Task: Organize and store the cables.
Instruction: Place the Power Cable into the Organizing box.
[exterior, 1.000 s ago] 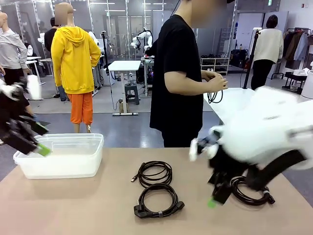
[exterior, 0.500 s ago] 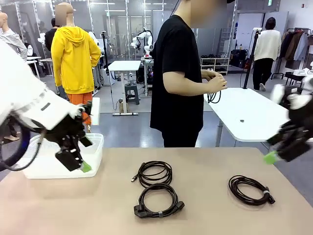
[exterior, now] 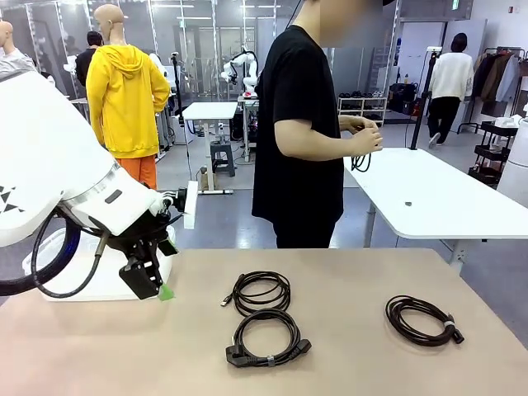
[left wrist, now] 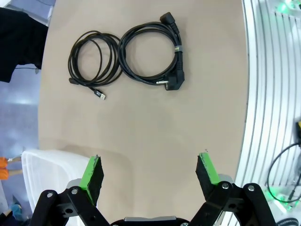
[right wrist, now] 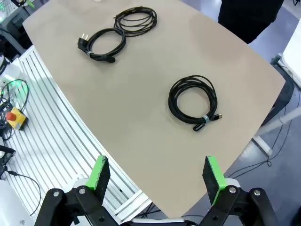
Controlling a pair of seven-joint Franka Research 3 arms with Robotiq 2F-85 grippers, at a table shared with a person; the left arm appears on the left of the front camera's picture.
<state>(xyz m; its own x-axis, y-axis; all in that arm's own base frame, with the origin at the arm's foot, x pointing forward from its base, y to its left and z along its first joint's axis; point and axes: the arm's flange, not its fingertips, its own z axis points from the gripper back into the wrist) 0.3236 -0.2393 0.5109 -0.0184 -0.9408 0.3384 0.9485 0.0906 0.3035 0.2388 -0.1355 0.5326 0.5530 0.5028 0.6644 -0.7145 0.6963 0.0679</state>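
The left end effector (left wrist: pixel 150 169) and right end effector (right wrist: pixel 157 176) are open and empty. The thick cable (left wrist: pixel 178 59), at twelve o'clock in the left wrist view, is best pinched across one side of its coil.

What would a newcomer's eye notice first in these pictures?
The big white left arm looms at picture left, its left gripper open over the table beside a clear bin. On the table lie three coiled black cables: a thin cable and a power cord touching in the middle, a third cable apart at the right.
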